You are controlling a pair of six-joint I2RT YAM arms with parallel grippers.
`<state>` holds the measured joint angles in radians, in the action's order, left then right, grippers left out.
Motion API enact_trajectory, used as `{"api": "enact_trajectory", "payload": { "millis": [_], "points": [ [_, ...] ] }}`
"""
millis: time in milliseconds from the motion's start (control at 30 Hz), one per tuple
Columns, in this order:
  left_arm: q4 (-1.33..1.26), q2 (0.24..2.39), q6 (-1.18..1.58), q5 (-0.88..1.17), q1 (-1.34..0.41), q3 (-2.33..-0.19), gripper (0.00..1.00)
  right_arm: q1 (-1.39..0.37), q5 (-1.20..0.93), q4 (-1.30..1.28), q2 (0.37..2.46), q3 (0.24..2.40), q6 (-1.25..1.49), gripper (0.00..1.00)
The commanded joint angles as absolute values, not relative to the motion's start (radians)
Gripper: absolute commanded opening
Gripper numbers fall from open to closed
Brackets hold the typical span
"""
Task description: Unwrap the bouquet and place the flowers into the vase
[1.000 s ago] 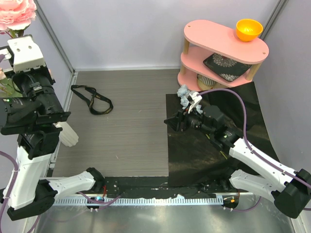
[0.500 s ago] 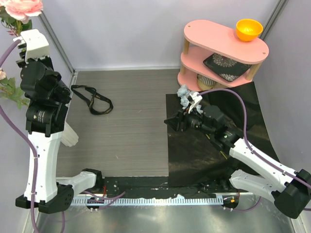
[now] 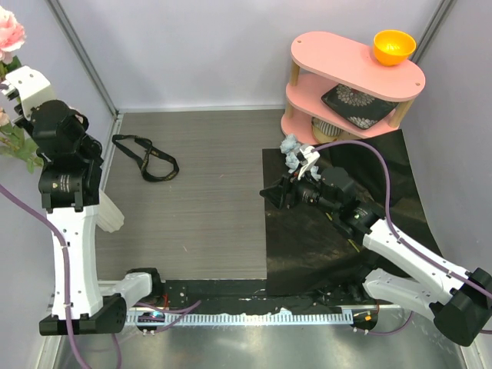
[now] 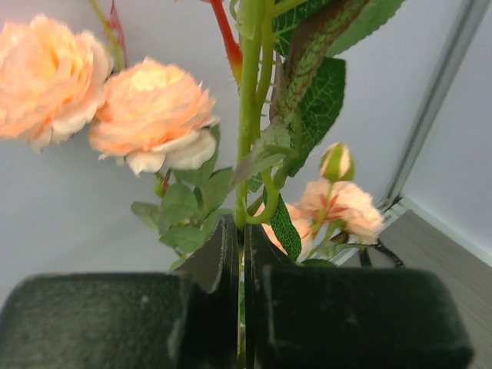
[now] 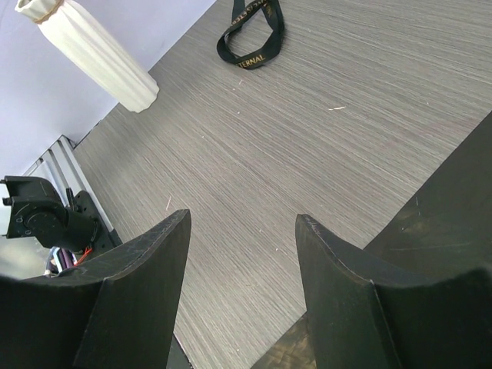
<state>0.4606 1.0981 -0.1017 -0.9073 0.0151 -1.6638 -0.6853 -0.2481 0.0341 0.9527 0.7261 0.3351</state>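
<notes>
The left gripper (image 4: 241, 231) is shut tight on a thin green stem (image 4: 250, 115). It holds the flowers (image 3: 9, 34) high up at the far left, by the wall. The right gripper (image 5: 242, 231) is partly open with nothing in it. It hangs over the left edge of the black paper (image 3: 338, 223) on the right.

The flowers look fake. They have big soft blooms (image 4: 150, 111) in pink and peach, small buds, and dark green leaves (image 4: 315, 92) on long stems. I think they are very light. The stems look bendy, so the tops may wobble and droop when the arm moves. The blooms are soft and would squash. So it is best to hold a stem low down, under the leaves, just as the left gripper does. The stem is thin, so it could slip or turn in the grip.

The vase (image 3: 111, 215) is small, white and ribbed. It seems to stand on the table at the left, just beside the left arm and well below the flowers. It looks light too, so a push from the stems could tip it.

The paper lies spread out flat, and the ribbon (image 3: 146, 157) lies loose on the table. Some pale blue flowers (image 3: 292, 146) rest on the far corner of the paper, near the pink shelf (image 3: 354, 69). I think those must go in the vase as well.
</notes>
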Motion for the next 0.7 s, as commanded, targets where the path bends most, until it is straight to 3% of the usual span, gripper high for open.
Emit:
{"api": "enact_trajectory", "payload": {
  "millis": [0, 33, 100, 133, 167, 200, 467, 667],
  "points": [
    [0.483, 1.083, 0.052, -0.951, 0.087, -1.597, 0.00, -0.689, -0.249, 0.058, 0.939, 0.741, 0.334, 0.62],
    [0.503, 1.085, 0.083, -0.966, 0.119, -1.591, 0.01, -0.689, -0.247, 0.055, 0.940, 0.741, 0.334, 0.63],
    [0.543, 1.080, 0.197, -0.969, 0.158, -1.568, 0.15, -0.690, -0.232, 0.034, 0.948, 0.747, 0.342, 0.62],
    [0.569, 1.066, 0.231, -0.963, 0.191, -1.554, 0.62, -0.689, -0.204, 0.020, 0.953, 0.753, 0.345, 0.62],
    [0.575, 1.052, 0.300, -0.944, 0.202, -1.517, 0.84, -0.687, -0.190, -0.029, 0.962, 0.773, 0.348, 0.62],
    [0.577, 1.037, 0.322, -0.934, 0.209, -1.499, 0.98, -0.689, -0.170, -0.053, 0.988, 0.787, 0.348, 0.62],
    [0.555, 0.887, 0.469, -0.793, 0.210, -1.362, 1.00, -0.686, 0.122, -0.424, 1.310, 1.017, 0.292, 0.63],
    [0.557, 0.879, 0.500, -0.289, 0.189, -1.355, 1.00, -0.644, 0.513, -0.627, 1.584, 1.160, 0.265, 0.63]
  ]
}}
